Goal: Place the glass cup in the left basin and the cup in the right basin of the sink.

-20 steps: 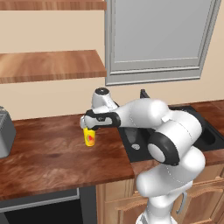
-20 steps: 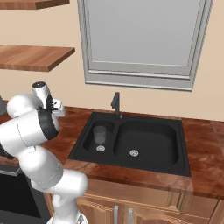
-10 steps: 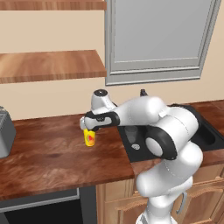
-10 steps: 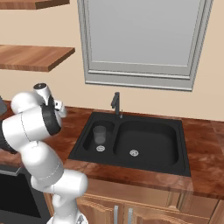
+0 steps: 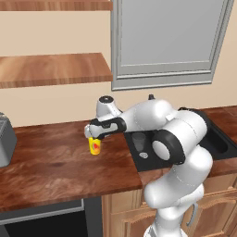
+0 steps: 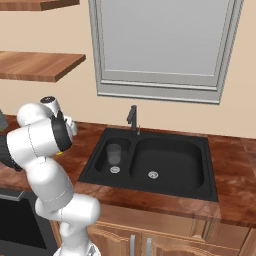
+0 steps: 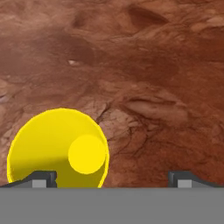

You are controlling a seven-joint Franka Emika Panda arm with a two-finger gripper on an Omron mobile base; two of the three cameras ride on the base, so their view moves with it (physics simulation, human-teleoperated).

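1. half the job looks done: the glass cup point(image 6: 114, 154) stands upright in the left basin point(image 6: 111, 165) of the sink point(image 6: 155, 165), beside the round drain point(image 6: 114, 170), well off to the claw's far side.
2. the step in hand is the pick-up of the cup point(image 5: 95, 146), which stands upright on the desk point(image 5: 51, 162) right under the claw point(image 5: 94, 137).
3. the claw is spread wide and pinches nothing; in the hand view its two fingertips point(image 7: 41, 178) stand far apart at the bottom edge.
4. looking down the claw, the cup's yellow mouth point(image 7: 59, 148) sits off-centre, under the one fingertip rather than midway between the two.
5. so the next move, i'd say, calls for a small sideways shift to straddle the cup, then a drop and a squeeze on its wall.
6. come down as it stands and that finger may land on the rim and tip the cup over.
7. after that comes a lift and a carry past the left basin to the right basin point(image 6: 170, 165), the wider hollow, which sits farther from the claw.
8. around it: a bent tap point(image 6: 132, 119) at the sink's back edge, a grey appliance point(image 5: 5, 146) far down the desk on the claw's other side, wooden shelves point(image 5: 55, 67) above.
9. nothing stands close to the cup; on the carry, the glass cup and the tap are what to steer clear of.
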